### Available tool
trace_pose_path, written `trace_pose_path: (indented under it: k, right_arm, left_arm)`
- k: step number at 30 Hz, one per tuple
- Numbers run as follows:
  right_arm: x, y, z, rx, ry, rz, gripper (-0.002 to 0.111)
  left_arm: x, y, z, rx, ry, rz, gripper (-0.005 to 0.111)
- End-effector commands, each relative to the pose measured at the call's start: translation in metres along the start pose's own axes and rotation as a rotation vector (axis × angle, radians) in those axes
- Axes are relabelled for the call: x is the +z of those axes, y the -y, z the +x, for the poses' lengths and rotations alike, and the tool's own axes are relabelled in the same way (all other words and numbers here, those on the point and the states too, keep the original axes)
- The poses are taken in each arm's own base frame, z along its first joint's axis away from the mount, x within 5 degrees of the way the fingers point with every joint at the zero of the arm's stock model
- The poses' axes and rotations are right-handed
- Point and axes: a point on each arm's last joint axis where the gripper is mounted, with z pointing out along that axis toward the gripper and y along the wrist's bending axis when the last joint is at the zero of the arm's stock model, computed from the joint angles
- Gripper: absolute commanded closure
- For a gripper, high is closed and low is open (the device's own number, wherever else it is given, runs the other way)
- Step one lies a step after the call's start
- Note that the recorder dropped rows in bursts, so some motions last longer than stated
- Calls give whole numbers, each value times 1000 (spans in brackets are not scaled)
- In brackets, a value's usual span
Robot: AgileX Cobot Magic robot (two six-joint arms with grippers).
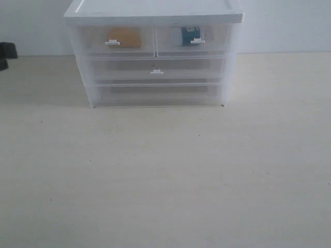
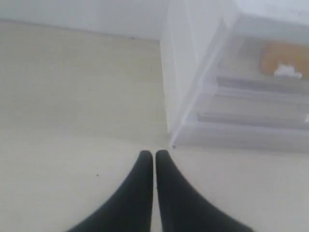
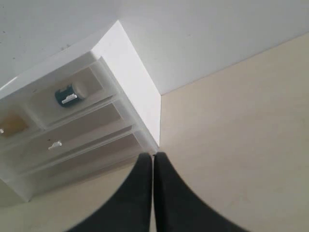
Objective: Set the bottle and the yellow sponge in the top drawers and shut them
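The yellow sponge (image 1: 124,37) lies inside the left top drawer (image 1: 95,41), which is pushed in flush, its white handle (image 1: 112,43) in front. Behind the closed front of the right top drawer (image 1: 214,39) lies the bottle (image 1: 190,34). In the left wrist view the sponge (image 2: 282,57) shows through the clear front, and my left gripper (image 2: 154,153) is shut with nothing in it, off the cabinet's corner. In the right wrist view the bottle (image 3: 67,94) and sponge (image 3: 13,124) show in their drawers. My right gripper (image 3: 153,155) is shut and empty. Only part of my left gripper shows in the exterior view.
The white-topped cabinet (image 1: 155,10) stands at the back of the beige table (image 1: 165,175) against a white wall. Below the top drawers are two full-width clear drawers (image 1: 207,67), both closed. Part of my left gripper shows at the far left edge.
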Motion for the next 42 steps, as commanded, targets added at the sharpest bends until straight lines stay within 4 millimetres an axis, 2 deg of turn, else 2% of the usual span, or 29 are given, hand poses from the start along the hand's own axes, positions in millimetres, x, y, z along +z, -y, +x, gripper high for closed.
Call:
trace_pose_path:
  k: [1, 7, 11, 16, 22, 25, 26, 28, 32, 36, 37, 38, 42]
  right_arm:
    - [0, 0, -1, -6, 4, 6, 107]
    - [0, 0, -1, -6, 4, 6, 107]
    - [0, 0, -1, -6, 4, 6, 107]
    - [0, 0, -1, -6, 4, 6, 107]
    - [0, 0, -1, -6, 4, 6, 107]
    - [0, 0, -1, -6, 4, 6, 107]
    - [0, 0, -1, -6, 4, 6, 107]
    - [0, 0, -1, -6, 4, 6, 107]
    - [0, 0, -1, -6, 4, 6, 107]
    - [0, 0, -1, -6, 4, 6, 107]
    - [0, 0, -1, -6, 4, 6, 107]
    - [0, 0, -1, -6, 4, 6, 107]
    - [0, 0, -1, -6, 5, 5, 107]
  left_arm:
    - [-53, -4, -6, -39, 186, -2, 103]
    - [-120, 3, -4, -44, 421, 57, 103]
    - [-153, 6, -2, -32, 547, 86, 103]
    - [-181, 8, 2, -21, 654, 113, 103]
    - [-200, 9, 7, 47, 732, 100, 103]
    - [-201, 8, 10, 238, 720, 18, 103]
    - [-197, 7, 14, 335, 661, -18, 103]
    - [-186, 3, 25, 403, 565, -48, 103]
    - [-169, -5, 46, 368, 507, -62, 103]
    - [-157, -28, 109, 200, 546, -179, 103]
    - [-156, -30, 119, 199, 557, -204, 103]
    - [-147, -35, 134, 186, 506, -231, 103]
    - [-128, -44, 158, 171, 376, -252, 103]
